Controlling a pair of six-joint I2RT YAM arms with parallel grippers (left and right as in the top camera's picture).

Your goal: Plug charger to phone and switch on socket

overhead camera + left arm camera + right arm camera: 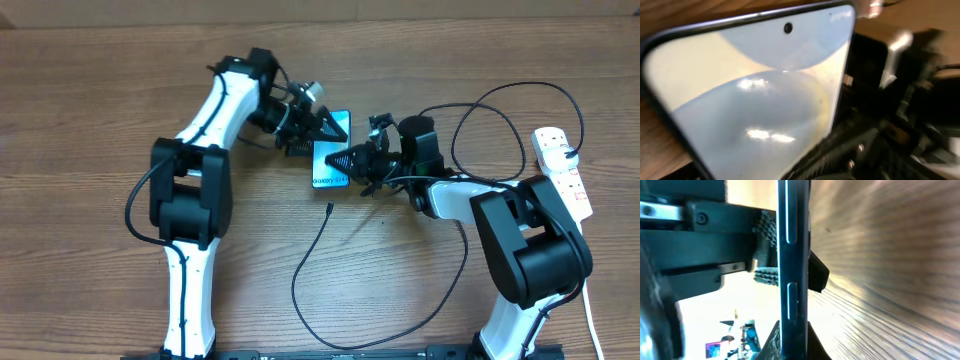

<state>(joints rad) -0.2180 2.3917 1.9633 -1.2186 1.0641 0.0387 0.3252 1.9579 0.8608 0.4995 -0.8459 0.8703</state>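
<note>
Smartphone (792, 270) clamped edge-on in the right tool (352, 160); left tool (328, 124) at its far end, grip impossible to tell; charger connector (329, 208) lies loose on the worktop (100, 100) nearby.

— What is seen beneath everything?

— A wooden table (90, 80) is seen. Nearly the whole overhead view is filled by its brown top, and the grain is laid from left to right, with darker streaks here and there.

— Is anything shown beyond it?

— Along the top edge a paler tan band (300, 8) is shown; whether it is wall or floor cannot be told. At the bottom edge a black rail (330, 353) is set along the table's near side.

— How is it lit?

— The wood is lit evenly from above, and only soft shadows are cast. In the right wrist view the grain is washed nearly white by glare.
</note>
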